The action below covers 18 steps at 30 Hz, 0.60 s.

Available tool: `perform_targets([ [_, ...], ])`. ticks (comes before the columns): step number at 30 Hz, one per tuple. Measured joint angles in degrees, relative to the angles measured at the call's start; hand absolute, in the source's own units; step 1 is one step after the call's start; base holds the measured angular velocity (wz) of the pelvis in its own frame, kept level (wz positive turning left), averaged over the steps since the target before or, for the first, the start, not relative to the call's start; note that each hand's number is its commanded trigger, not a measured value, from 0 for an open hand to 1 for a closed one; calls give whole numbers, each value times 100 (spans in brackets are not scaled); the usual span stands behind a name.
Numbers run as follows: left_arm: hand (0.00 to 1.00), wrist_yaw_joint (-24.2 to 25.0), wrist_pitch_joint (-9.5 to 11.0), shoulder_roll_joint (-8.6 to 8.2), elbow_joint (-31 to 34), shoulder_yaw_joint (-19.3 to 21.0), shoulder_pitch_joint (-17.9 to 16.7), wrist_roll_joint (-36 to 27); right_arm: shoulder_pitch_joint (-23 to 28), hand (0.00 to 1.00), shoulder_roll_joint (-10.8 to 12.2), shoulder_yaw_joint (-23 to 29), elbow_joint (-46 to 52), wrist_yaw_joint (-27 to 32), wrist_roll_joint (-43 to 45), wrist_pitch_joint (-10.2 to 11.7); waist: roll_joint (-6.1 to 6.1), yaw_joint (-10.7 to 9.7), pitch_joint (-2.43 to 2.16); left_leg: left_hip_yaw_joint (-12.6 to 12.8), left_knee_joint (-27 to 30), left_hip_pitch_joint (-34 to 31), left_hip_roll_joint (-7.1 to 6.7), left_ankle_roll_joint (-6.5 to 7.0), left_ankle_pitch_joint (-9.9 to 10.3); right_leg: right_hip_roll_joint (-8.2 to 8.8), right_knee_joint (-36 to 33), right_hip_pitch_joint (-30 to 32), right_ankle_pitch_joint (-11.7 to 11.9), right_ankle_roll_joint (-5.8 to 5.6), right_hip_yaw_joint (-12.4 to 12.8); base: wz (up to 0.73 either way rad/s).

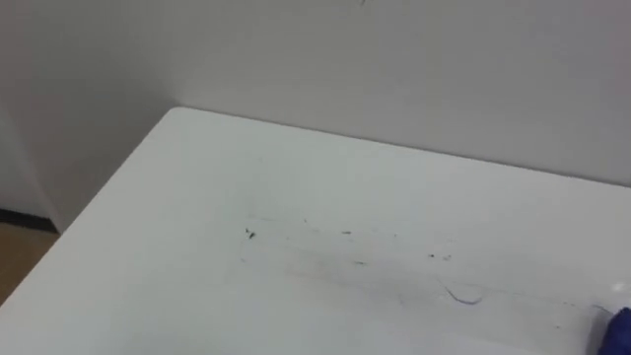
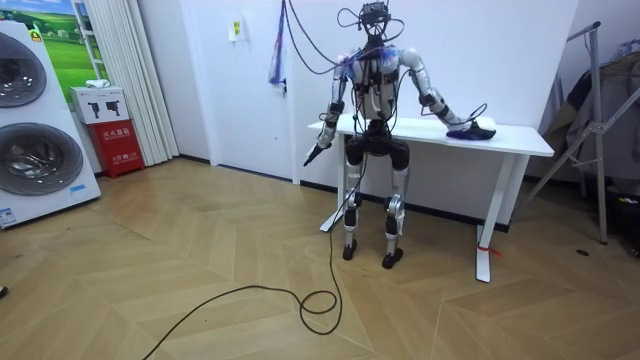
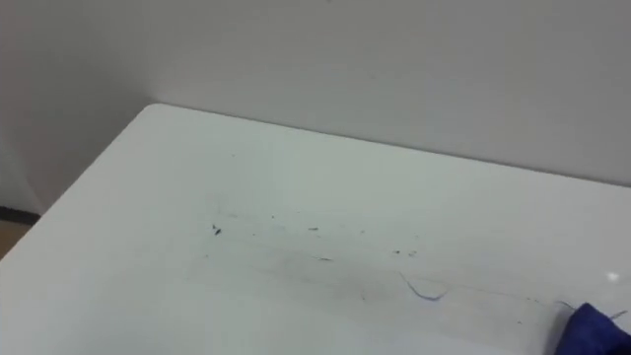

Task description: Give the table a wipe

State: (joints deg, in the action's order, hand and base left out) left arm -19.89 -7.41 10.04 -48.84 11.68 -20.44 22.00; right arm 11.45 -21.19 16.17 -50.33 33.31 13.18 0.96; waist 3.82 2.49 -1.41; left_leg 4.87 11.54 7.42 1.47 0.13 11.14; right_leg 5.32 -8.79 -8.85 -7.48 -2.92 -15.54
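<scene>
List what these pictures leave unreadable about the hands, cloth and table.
Dark blue cloth: cut off by the eye views' lower right corner.
Right hand: at the cloth in the room view, too small to read.
Left hand: beside the end of the white table, likewise too small.

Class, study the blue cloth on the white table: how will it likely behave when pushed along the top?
The blue cloth is probably floppy: its edge looks uneven and rumpled. It likely slides easily, since the white table looks smooth and flat. Under the right hand it may bunch rather than roll.
</scene>
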Motion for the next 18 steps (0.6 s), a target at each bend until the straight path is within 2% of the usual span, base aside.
perform_targets([
  [1,0,5,-20,-4,-93,-167,104,-5,-184,100,94,-166,183,-4,67,-263,-20,135,2,163,-20,22,52,-26,16,-46,-10,75,26,24,135,-72],
  [2,0,5,-32,-3,-139,-252,184,-3,-251,100,154,-297,343,-21,85,-386,-21,210,4,253,-22,4,87,-44,25,-57,-16,102,44,37,146,-73],
  [4,0,8,-106,-47,-252,-562,428,4,-730,100,496,-1072,1083,-359,498,-755,-47,370,47,481,-55,-26,177,-84,3,-158,-104,290,116,117,394,-58],
  [5,0,15,-104,-49,-280,-670,500,4,-882,100,585,-1343,1242,-471,670,-823,-64,434,62,519,-60,-29,197,-98,1,-182,-107,320,128,136,433,-40],
  [6,0,34,-115,-51,-302,-878,597,11,-1310,100,710,-1952,1410,-753,1019,-859,-93,552,127,559,-69,-40,229,-141,-2,-216,-101,373,131,147,461,-15],
  [7,0,45,-120,-58,-291,-963,660,8,-1548,100,798,-2212,1461,-926,1192,-857,-108,583,161,552,-68,-71,236,-162,-5,-226,-95,412,124,154,453,5],
  [8,0,76,-130,-111,-277,-1037,794,7,-1968,100,971,-2662,1585,-1263,1530,-803,-156,640,235,487,-76,-119,235,-179,-24,-242,-76,462,111,168,448,32],
  [10,0,136,-143,-172,-230,-1127,861,6,-2399,100,1229,-3026,1666,-1602,1892,-709,-229,823,247,318,-103,-196,213,-171,-59,-242,-77,488,91,193,359,45],
  [11,0,171,-151,-180,-132,-1130,805,7,-2525,100,1381,-3131,1720,-1752,2057,-630,-225,917,225,211,-152,-206,190,-171,-97,-231,-60,467,62,190,273,54],
  [12,0,173,-191,-178,-34,-1114,626,17,-2533,100,1448,-3230,1758,-1830,2148,-552,-227,947,223,97,-207,-203,170,-170,-122,-216,-17,413,34,177,176,53],
  [13,0,193,-221,-217,22,-1051,509,20,-2538,100,1438,-3239,1695,-1897,2230,-503,-233,1017,262,53,-200,-268,166,-169,-123,-209,7,419,31,172,117,34],
  [14,0,198,-237,-248,56,-1007,456,20,-2519,100,1425,-3221,1679,-1845,2278,-449,-233,1028,274,48,-189,-324,164,-165,-127,-207,4,457,32,173,118,10],
  [16,0,236,-266,-261,64,-955,295,17,-2375,100,1282,-3174,1519,-1621,2227,-168,-223,984,261,-9,-121,-381,152,-161,-130,-189,19,458,35,176,73,7],
  [18,0,234,-248,-252,68,-916,266,21,-2142,100,1222,-3043,1367,-1434,2226,-35,-226,953,239,-20,-117,-296,144,-159,-120,-175,26,377,7,164,52,13],
])
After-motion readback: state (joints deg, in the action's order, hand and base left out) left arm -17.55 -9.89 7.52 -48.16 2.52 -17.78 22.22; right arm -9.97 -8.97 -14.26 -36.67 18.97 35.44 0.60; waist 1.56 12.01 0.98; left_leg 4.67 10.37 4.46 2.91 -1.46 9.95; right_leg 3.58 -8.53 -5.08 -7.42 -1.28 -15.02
